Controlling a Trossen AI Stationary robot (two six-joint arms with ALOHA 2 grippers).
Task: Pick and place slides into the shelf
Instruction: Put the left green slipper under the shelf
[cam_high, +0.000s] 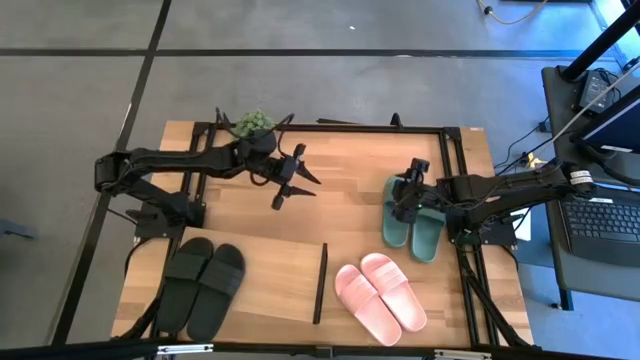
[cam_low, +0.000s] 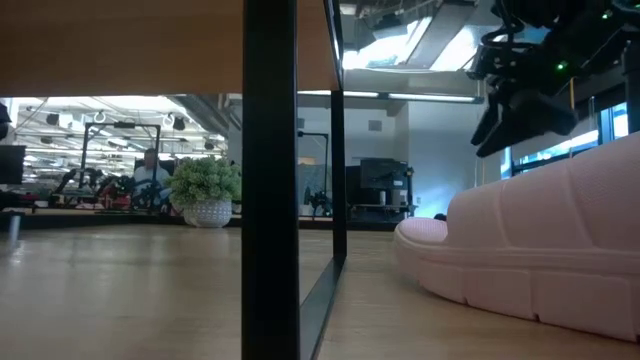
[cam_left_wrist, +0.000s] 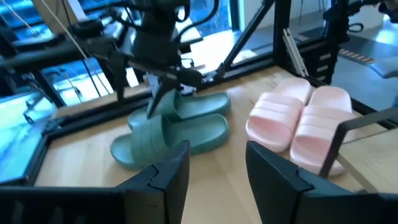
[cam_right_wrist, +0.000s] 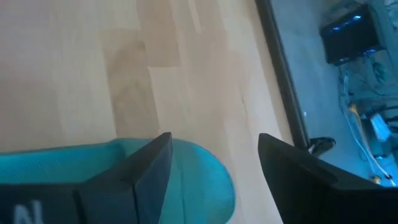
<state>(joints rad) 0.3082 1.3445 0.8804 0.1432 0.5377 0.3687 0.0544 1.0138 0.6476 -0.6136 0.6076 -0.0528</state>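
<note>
The sage green slides (cam_high: 412, 228) lie side by side on the table at the right, soles down. My right gripper (cam_high: 403, 203) stands open over their far end; in its wrist view one finger (cam_right_wrist: 146, 174) is over a green slide (cam_right_wrist: 93, 180) and the other (cam_right_wrist: 292, 180) is past its rounded end. My left gripper (cam_high: 292, 186) hangs open above the table's middle, pointing toward the green pair (cam_left_wrist: 174, 124). The pink slides (cam_high: 380, 292) lie near the front, right of the shelf's black divider (cam_high: 320, 283). The black slides (cam_high: 203, 288) lie over the left end of the shelf's top board (cam_high: 275, 275). My right gripper comes slanting down from the table's right over the far end of a green slide (cam_right_wrist: 193, 168). Whether its fingers touch the slide, I cannot tell. My left gripper touches nothing.
A small potted plant (cam_high: 254, 123) stands at the table's far edge, behind the left arm. A black metal frame (cam_high: 455, 160) runs round the table. A laptop (cam_high: 605, 220) sits on a stand to the right, off the table. Bare wood lies between the two grippers.
</note>
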